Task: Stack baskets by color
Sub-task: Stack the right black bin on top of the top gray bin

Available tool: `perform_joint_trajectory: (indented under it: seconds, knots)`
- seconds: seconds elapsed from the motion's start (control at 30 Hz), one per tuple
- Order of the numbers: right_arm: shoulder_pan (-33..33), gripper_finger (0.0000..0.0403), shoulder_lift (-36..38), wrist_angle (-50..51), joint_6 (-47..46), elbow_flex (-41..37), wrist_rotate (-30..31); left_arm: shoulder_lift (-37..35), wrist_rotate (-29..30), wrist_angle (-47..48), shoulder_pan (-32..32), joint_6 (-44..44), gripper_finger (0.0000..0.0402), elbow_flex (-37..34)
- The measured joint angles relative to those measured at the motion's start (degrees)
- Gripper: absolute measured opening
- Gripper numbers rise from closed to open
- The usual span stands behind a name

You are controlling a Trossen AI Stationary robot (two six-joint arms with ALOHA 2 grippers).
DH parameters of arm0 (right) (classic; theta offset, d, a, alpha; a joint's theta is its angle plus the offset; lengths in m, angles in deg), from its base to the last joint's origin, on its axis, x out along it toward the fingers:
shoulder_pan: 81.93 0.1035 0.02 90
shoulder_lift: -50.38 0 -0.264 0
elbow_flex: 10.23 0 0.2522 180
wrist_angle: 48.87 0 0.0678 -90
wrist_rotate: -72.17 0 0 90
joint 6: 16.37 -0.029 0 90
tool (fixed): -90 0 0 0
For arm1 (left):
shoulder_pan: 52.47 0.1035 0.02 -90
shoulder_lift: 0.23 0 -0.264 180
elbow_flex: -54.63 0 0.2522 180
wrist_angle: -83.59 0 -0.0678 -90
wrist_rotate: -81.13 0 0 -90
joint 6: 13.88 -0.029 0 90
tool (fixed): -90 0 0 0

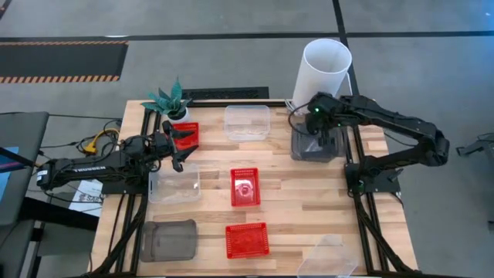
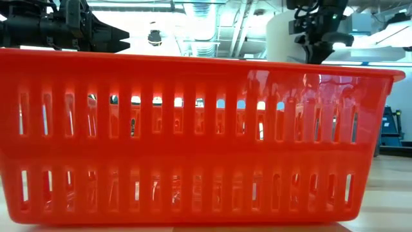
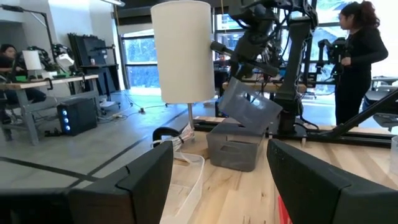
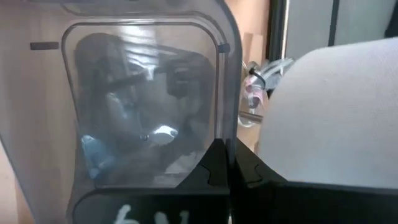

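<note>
My right gripper (image 1: 315,116) is at the table's far right, shut on a smoky grey basket (image 3: 249,107). That basket hangs tilted just above a second grey basket (image 3: 235,146) standing on the table. My left gripper (image 1: 181,150) waits open, held level, between a red basket (image 1: 185,133) and a clear basket (image 1: 174,184). On the table there are also another clear basket (image 1: 247,122), two more red baskets (image 1: 245,187) (image 1: 246,240) and a third grey basket (image 1: 168,239). My right gripper pinches one side wall of the grey basket at its rim (image 4: 224,134), with a finger on each side of the wall. The fingers slant down from above. The basket hangs tilted below them, its low corner (image 3: 239,124) close over the grey basket on the table; whether they touch I cannot tell.
A tall white cylinder (image 1: 324,69) stands just behind the grey baskets. A small green plant (image 1: 171,100) is at the far left. A clear basket (image 1: 328,259) sits tilted at the near right edge. In the low view the nearest red basket (image 2: 193,129) fills the picture. A person (image 3: 360,56) stands beyond the table.
</note>
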Motion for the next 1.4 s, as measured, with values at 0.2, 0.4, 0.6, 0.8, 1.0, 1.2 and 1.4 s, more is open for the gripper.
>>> perform_joint_trajectory:
  seconds: [0.2,0.4,0.6,0.8,1.0,1.2,1.4]
  knots:
    - [-1.77,0.0,-4.1,2.67,-2.61,1.53,0.23,0.0,-0.02,1.41,-0.01,0.0,0.0251,0.0]
    - [-1.59,0.0,-7.93,4.29,-4.71,1.53,1.8,0.02,-0.02,3.61,0.01,0.0,0.0251,0.0]
    - [-1.57,0.0,-8.89,4.45,-7.23,1.51,1.79,0.0,-0.02,3.78,-0.01,-0.52,0.0251,0.0]
    - [-0.74,0.0,-8.89,5.28,-7.57,1.51,1.79,0.0,-0.02,3.85,-0.01,-0.55,0.0251,0.0]
    - [-0.19,0.0,-8.86,6.55,-8.79,0.11,0.91,0.0,-0.02,3.87,-0.01,-0.52,0.0251,-0.02]
    - [1.86,0.0,-8.85,7.77,-9.74,-3.08,-1.89,0.01,-0.03,4.03,0.01,-0.52,0.0251,-0.04]
    - [3.66,0.0001,-8.85,7.74,-9.71,-3.43,-5.66,0.02,-0.04,3.94,-0.01,0.31,0.0251,-0.04]
